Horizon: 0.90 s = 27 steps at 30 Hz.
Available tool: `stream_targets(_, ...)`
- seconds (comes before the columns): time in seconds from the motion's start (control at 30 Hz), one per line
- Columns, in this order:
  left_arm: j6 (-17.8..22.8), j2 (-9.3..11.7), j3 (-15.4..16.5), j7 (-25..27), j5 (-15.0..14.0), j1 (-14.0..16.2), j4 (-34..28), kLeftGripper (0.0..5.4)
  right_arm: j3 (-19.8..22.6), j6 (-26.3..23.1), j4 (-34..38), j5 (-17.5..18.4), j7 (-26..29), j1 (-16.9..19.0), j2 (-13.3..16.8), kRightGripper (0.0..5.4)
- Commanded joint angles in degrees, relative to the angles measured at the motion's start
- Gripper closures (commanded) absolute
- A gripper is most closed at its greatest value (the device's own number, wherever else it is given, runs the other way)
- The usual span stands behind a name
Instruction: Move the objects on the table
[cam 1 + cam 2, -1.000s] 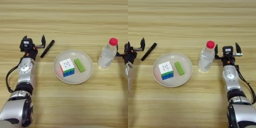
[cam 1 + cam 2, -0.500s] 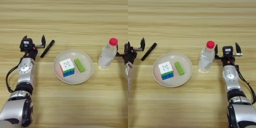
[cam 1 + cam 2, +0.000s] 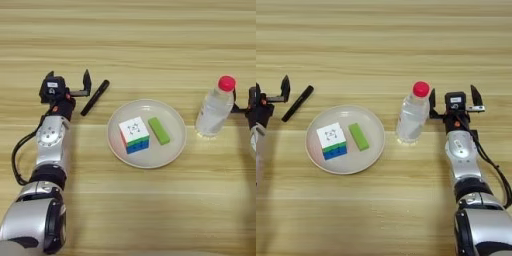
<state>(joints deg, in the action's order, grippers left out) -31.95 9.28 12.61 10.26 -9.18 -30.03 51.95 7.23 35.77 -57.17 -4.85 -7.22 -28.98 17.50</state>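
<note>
Over on the left side of the broad light-brown wooden table (image 3: 150, 45), the left gripper (image 3: 67, 82) rests with its two black fingers spread apart, holding nothing. Just beside it, toward three o'clock, lies the black marker pen (image 3: 95, 97), slanted, its near end pointing to seven o'clock. Toward four o'clock of the pen sits a round white plate (image 3: 172, 147). On it are the white-topped multicolour puzzle cube (image 3: 134, 135) and, at its three o'clock, the small green rectangular block (image 3: 158, 131), close together but apart. At three o'clock of the plate stands the small clear plastic bottle with a red cap (image 3: 413, 114), upright. The right gripper (image 3: 454, 97) sits just right of the bottle, fingers open and empty, the left one close to the bottle's side.
</note>
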Motion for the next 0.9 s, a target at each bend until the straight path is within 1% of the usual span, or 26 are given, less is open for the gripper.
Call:
stream_targets(0.03, -0.1, -0.3, -0.3, -0.3, 0.4, -0.4, -0.6, 0.0, 0.3, 0.9, 0.0, 0.6, 1.0, -0.7, 0.5, 0.03)
stream_targets(0.27, 0.0, -0.4, -0.4, -0.5, 0.5, -0.3, -0.8, 0.0, 1.0, 2.0, 0.8, 2.9, 4.2, -0.4, 0.2, 0.03)
stream_targets(0.4, 0.1, -0.5, -0.4, -0.7, 0.5, -0.4, -0.8, 0.0, 2.0, 3.2, 2.6, 4.6, 5.3, 0.1, 0.1, 0.03)
stream_targets(0.63, 0.1, -0.5, -0.5, -0.8, 0.4, -0.3, -0.8, 0.0, 3.9, 4.3, 7.6, 5.8, 3.9, 0.7, -0.1, 0.03)
stream_targets(0.9, 0.0, -0.4, -0.5, -0.8, 0.4, -0.2, -0.9, 0.0, 5.8, 5.0, 14.7, 5.2, 0.4, 2.5, 0.0, 0.03)
